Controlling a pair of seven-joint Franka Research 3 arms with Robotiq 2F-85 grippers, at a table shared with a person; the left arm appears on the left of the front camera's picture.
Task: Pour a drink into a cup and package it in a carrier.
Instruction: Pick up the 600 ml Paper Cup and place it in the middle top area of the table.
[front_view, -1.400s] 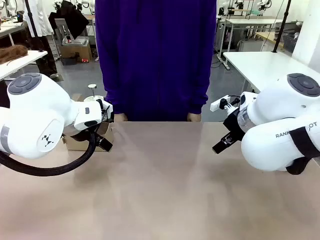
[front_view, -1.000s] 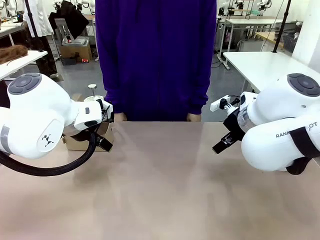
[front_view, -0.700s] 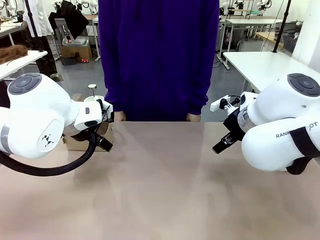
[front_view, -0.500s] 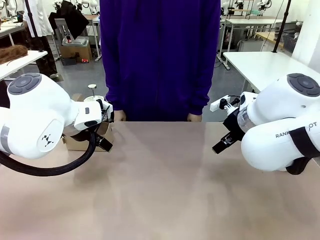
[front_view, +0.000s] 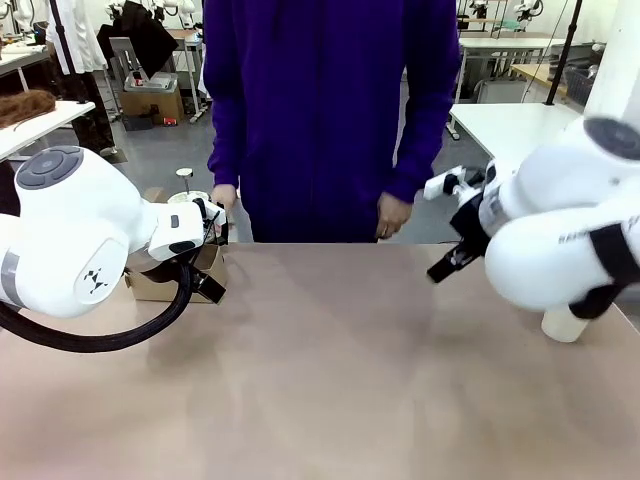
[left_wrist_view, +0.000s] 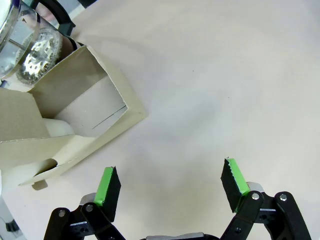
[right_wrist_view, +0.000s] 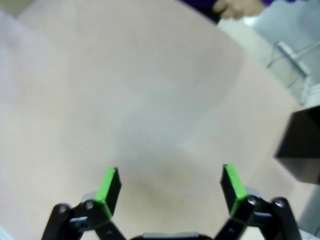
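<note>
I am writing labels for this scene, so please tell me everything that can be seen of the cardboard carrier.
The carrier is pale brown cardboard, folded into open compartments with thin walls; one panel bears a fine cut line. It rests on the table, partly cut off by the picture's edge. A glass pitcher stands close by one corner. The open left gripper is beside it, not touching.

A grey floor (front_view: 165, 150) was seen beyond the beige table (front_view: 320, 380), under even, bright light. At the far right white worktables (front_view: 520, 118) were set, and at the far left a cardboard box (front_view: 155, 102) was placed on the floor.
</note>
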